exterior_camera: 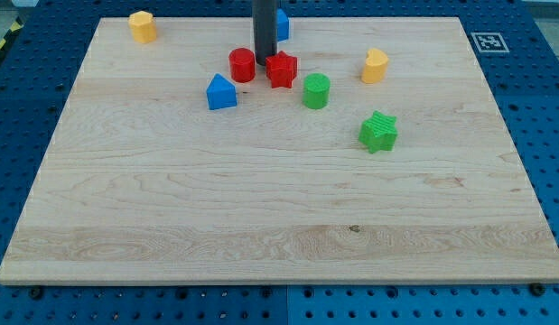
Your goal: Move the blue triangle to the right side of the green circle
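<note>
The blue triangle [221, 92] lies on the wooden board [279, 217], in the upper middle. The green circle [316, 91] stands to its right, about a hundred pixels away. My tip [264, 60] rests on the board between the red circle [242, 65] and the red star [281, 69], above and to the right of the blue triangle and up-left of the green circle. The rod rises out of the view's top.
A green star [378, 132] lies down-right of the green circle. A yellow block [375, 66] sits to the upper right, another yellow block [143, 26] at the top left. A blue block [281, 24] shows partly behind the rod.
</note>
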Controlling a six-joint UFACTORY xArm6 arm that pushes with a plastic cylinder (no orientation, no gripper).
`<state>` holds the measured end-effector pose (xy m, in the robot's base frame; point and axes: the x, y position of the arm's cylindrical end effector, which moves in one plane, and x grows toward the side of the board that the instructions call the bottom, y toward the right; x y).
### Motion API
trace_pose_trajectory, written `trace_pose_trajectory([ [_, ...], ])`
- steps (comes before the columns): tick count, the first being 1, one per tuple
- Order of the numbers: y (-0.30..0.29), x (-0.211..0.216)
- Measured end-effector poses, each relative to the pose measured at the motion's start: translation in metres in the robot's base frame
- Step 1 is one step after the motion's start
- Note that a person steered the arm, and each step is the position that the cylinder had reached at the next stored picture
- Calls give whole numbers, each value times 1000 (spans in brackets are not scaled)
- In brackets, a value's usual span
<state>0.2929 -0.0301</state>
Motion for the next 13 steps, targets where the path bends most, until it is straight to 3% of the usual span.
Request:
trace_pose_trajectory([
  [4,-100,3],
  [6,-131,65],
  [8,-80,69],
  [13,106,132],
])
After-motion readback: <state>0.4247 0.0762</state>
